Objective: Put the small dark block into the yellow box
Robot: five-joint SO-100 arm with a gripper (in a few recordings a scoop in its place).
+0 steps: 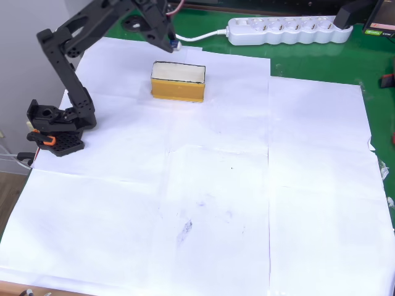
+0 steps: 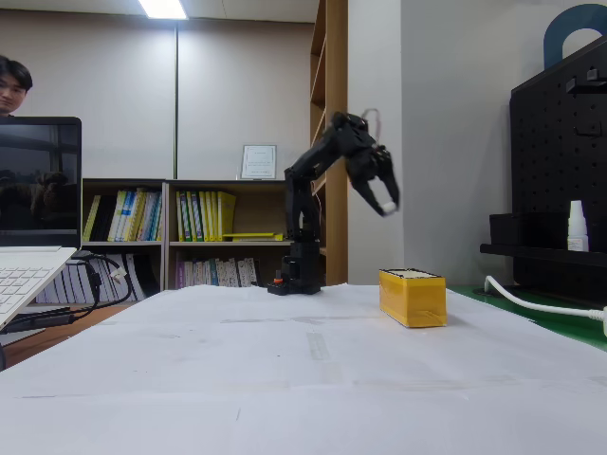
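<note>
The yellow box [image 1: 178,89] [image 2: 412,298] stands on the white paper with its pale inside facing up. My black gripper [image 1: 171,41] [image 2: 383,199] hangs high in the air, just beyond the box's far side in the overhead view and up-left of it in the fixed view. Its fingers are shut on the small dark block [image 1: 175,44] [image 2: 388,207]. Only the block's whitish end and a little dark body poke out at the fingertips. The block is well above the box and touches nothing else.
The arm's base [image 1: 55,131] [image 2: 296,277] stands at the paper's left edge. A white power strip [image 1: 287,29] with its cable [image 2: 536,303] lies on the green mat behind. A laptop [image 2: 33,237] and a person sit at the fixed view's left.
</note>
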